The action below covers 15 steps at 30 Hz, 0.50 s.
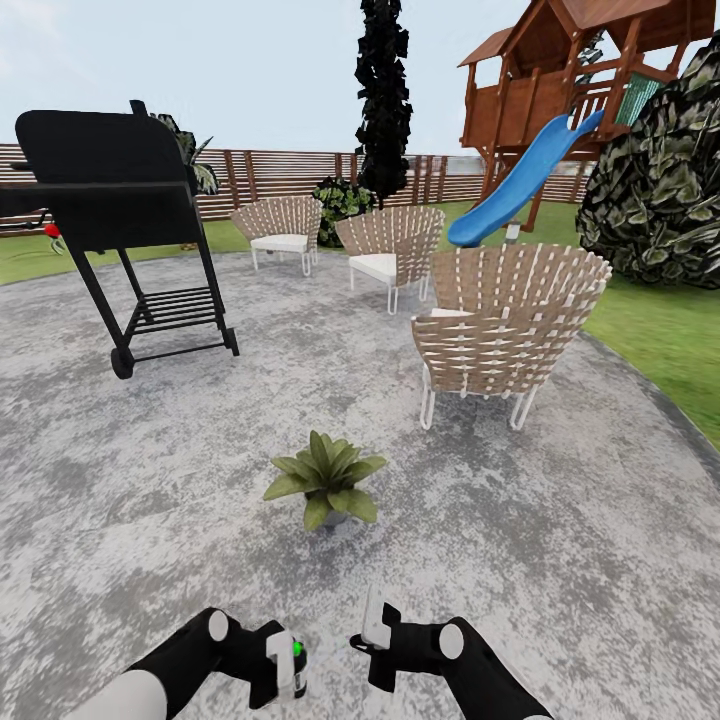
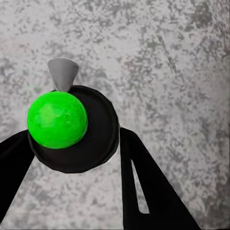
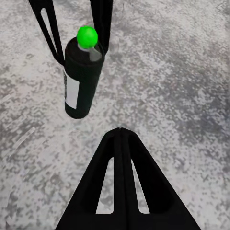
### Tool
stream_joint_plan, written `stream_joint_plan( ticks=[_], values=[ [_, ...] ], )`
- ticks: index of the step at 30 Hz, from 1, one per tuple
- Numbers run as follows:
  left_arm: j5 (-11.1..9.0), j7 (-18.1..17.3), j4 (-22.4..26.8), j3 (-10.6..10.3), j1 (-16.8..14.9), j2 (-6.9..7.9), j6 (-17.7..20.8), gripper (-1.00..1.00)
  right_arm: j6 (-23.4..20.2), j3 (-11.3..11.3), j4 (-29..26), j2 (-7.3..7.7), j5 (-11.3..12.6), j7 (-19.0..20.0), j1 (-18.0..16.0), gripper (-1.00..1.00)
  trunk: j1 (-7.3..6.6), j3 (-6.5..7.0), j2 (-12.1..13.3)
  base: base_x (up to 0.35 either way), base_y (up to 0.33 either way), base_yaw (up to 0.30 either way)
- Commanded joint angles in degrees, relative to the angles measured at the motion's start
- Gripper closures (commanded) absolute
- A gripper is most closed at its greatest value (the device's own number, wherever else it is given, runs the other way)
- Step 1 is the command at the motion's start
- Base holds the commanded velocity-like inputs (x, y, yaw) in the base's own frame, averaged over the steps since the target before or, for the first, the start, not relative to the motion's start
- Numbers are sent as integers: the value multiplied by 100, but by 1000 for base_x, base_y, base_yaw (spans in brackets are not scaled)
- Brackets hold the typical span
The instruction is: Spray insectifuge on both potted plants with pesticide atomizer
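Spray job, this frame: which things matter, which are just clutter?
Matter:
- spray bottle, held in the left pincer
- potted plant on the patio

Clutter:
- grill
- three woven chairs, nearest
- blue slide
- fence
- right pincer, shut, holding nothing

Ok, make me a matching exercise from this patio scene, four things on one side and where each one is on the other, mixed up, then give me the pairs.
Things:
1. spray bottle
2. potted plant
3. barbecue grill
4. blue slide

Places:
A. on the stone patio, just ahead of the two grippers
B. coming down from the wooden play tower
C. between the fingers of the left gripper
D. at the far left of the patio, on wheels

Pairs: 1-C, 2-A, 3-D, 4-B
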<state>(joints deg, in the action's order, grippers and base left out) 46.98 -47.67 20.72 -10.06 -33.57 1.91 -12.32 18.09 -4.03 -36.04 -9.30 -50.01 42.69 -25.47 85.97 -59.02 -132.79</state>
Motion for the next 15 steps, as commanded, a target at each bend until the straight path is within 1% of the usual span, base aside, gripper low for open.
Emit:
stream_joint_plan(
  ticks=[1, 2, 3, 4, 5, 7, 8, 10, 12, 13, 14, 15],
  values=[
    [20, -7, 11, 8, 6, 116, -45, 100, 34, 7, -4, -2, -54, 2, -1, 100, -1, -5, -2, 0, 0, 0],
    [20, -7, 11, 10, 10, 218, -54, 100, 35, 7, -3, 1, -54, 2, -1, 100, -1, -5, -2, 0, 0, 0],
    [17, -6, 11, 14, 18, 318, -63, 100, 36, 7, 0, 3, -53, 2, -1, -100, -1, -5, -2, 0, 0, 0],
    [18, 1, 11, 17, 26, 459, -60, 100, 36, 7, 4, 8, -51, 2, -1, -100, -1, -5, -2, 0, 0, 0],
    [16, 31, 11, 22, 29, 548, -60, 100, 37, 9, 9, 11, -49, 2, -1, -100, -1, -5, -2, 0, 0, 0],
    [4, 156, 8, 27, 35, 707, -72, 100, 37, 13, 19, 19, -46, -2, -1, -100, -1, -5, -2, 0, 0, 0],
    [0, 189, 7, 27, 36, 747, -78, 100, 37, 15, 22, 20, -46, -3, -1, -100, -1, -5, -2, 0, 0, 0],
    [-21, 330, 7, 34, 43, 923, -94, 100, 39, 40, 41, 23, -52, -25, -1, -100, -1, -5, -2, 0, 0, 0],
    [-38, 432, 4, 46, 44, 1037, -92, 100, 43, 58, 46, 43, -63, -55, -1, -100, -1, -5, -2, 0, 0, 0],
    [-55, 528, 4, 84, 44, 1082, -87, 100, 44, 71, 46, 61, -66, -76, -1, -100, -1, -5, -2, 0, 0, 0],
    [-110, 670, 1, 182, 44, 1111, -82, 100, 45, 116, 47, 106, -61, -130, -1, -100, -1, -5, -2, 0, 0, 0],
    [-274, 954, -6, 468, 44, 1133, -71, 100, 45, 340, 63, 260, -42, -298, -1, -100, -1, -5, -2, 0, 0, 0]
  ],
)
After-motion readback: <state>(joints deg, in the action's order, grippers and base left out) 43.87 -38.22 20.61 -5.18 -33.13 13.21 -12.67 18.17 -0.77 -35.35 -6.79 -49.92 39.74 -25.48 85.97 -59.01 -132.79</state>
